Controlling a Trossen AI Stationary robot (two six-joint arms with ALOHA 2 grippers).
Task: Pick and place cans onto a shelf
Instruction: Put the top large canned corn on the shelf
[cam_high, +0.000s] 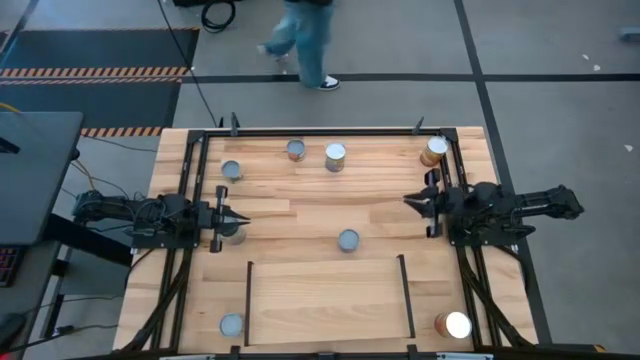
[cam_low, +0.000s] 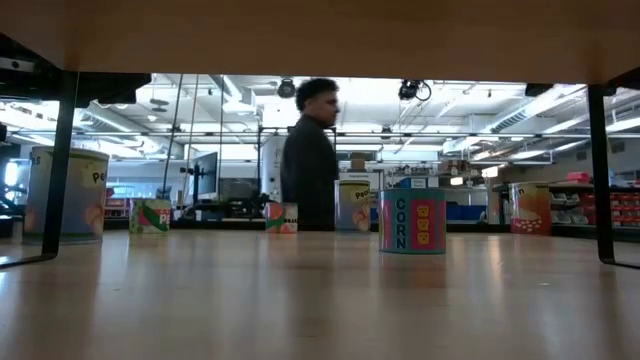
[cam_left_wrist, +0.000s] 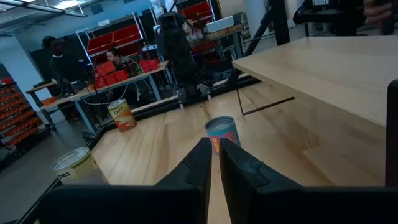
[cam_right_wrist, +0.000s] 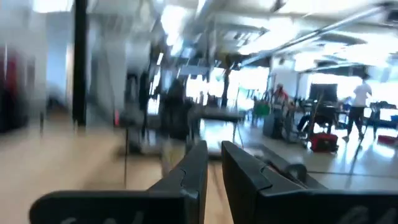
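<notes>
Around the wooden table lies a grey floor crossed by dark tape lines, with orange-and-black hazard striping at far left. A person in dark top walks past the far side. Beyond, bright ceiling lights, shelving with red bins, and seated people at a bench.

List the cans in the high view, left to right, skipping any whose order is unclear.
Skipping the three cans near the left gripper, whose order is unclear: can with reddish side → white-topped can → grey-topped can in the middle → brown can at the far corner → bright-topped can at the near right.
</notes>
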